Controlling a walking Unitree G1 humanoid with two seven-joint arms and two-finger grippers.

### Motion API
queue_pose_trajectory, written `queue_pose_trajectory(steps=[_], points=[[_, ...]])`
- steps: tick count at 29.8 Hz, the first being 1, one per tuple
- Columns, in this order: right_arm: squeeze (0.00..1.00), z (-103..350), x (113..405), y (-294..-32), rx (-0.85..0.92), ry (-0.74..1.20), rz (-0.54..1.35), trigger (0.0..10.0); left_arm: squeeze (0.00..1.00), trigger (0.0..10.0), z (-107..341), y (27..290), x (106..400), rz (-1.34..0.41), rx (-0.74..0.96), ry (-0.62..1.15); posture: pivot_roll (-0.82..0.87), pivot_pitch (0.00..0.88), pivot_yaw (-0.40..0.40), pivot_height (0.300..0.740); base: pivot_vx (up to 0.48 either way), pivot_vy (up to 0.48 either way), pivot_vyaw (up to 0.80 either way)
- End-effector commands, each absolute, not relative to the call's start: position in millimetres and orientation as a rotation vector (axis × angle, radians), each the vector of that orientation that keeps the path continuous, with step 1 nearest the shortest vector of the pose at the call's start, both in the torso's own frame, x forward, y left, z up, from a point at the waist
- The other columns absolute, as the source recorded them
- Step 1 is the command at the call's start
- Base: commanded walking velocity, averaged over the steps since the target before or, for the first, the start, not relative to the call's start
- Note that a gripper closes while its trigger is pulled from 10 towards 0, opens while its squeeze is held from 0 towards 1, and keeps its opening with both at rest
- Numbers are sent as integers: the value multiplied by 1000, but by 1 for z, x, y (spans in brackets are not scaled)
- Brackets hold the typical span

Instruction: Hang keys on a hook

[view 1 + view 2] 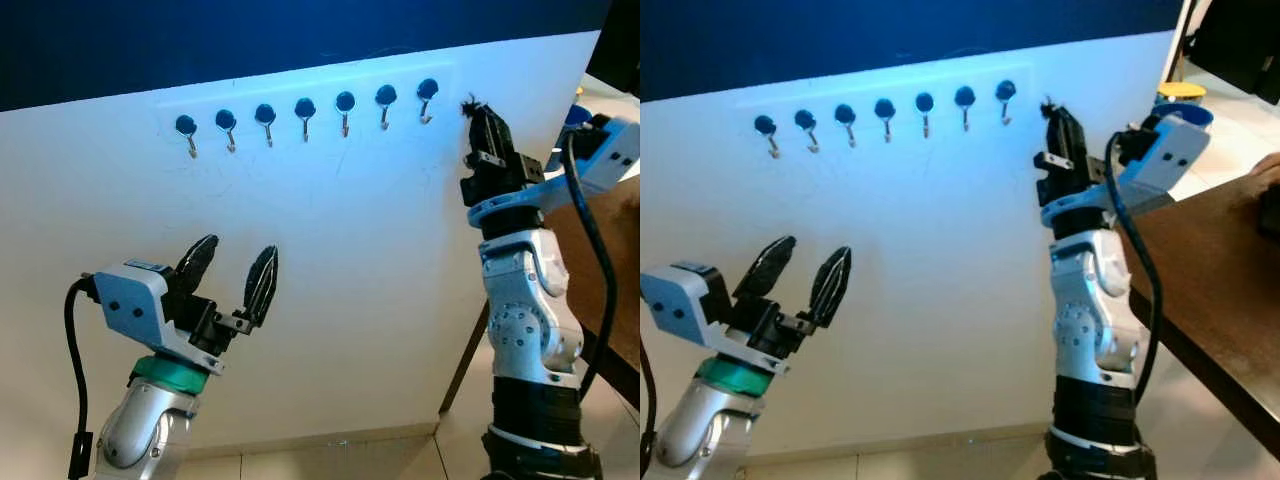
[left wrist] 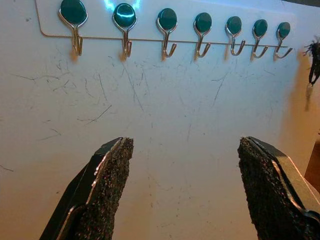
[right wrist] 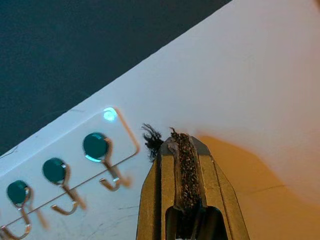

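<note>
I have a white wall (image 1: 350, 260) in front of me, running up to a dark blue band (image 1: 250, 40) along its top, and the wall ends at a vertical edge on my right, where a brown desk (image 1: 1230, 270) juts in beside the right arm. A row of 7 hooks (image 1: 305, 120) with dark round caps sits high on the wall, mounted on a pale strip; every one I can see hangs bare. My right gripper (image 1: 483, 125) is raised beside the wall's right edge, just to the right of the last hook (image 1: 427, 98) and about level with it, close to it but not touching. Its fingers are pressed together, and a small black frayed tuft (image 3: 151, 140) pokes out at the tips; I cannot make out any keys there. My left gripper (image 1: 232, 268) is held low, well below the hook row, its fingers (image 2: 107, 192) spread wide with nothing between them, pointing at bare wall. The wall surface is scuffed with fine scratches. A pale tiled floor (image 1: 420, 455) shows at the wall's foot.
</note>
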State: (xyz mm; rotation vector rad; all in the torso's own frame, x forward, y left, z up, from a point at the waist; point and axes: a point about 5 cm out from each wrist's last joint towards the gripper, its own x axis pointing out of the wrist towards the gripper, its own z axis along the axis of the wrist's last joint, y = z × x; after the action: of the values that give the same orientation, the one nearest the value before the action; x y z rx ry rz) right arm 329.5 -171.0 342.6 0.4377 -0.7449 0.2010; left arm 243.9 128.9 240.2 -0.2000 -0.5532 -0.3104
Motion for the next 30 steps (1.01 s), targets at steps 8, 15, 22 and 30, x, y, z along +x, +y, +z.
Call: queue_pose_trajectory(steps=[8, 15, 22, 30], points=[[0, 339, 330, -172, 447, -730, 199, 10000, 0, 10000, 238, 131, 244, -308, -197, -543, -151, 114, 238, 740, 0, 0, 0], [0, 330, 329, -153, 436, -688, 272, 10000, 0, 10000, 238, 131, 244, -306, -198, -540, -148, 120, 236, 740, 0, 0, 0], [0, 343, 321, -132, 415, -753, 392, 10000, 0, 10000, 238, 131, 244, -306, -199, -540, -151, 120, 233, 740, 0, 0, 0], [0, 357, 322, -126, 427, -796, 420, 10000, 0, 10000, 238, 131, 245, -299, -202, -545, -153, 121, 231, 740, 0, 0, 0]])
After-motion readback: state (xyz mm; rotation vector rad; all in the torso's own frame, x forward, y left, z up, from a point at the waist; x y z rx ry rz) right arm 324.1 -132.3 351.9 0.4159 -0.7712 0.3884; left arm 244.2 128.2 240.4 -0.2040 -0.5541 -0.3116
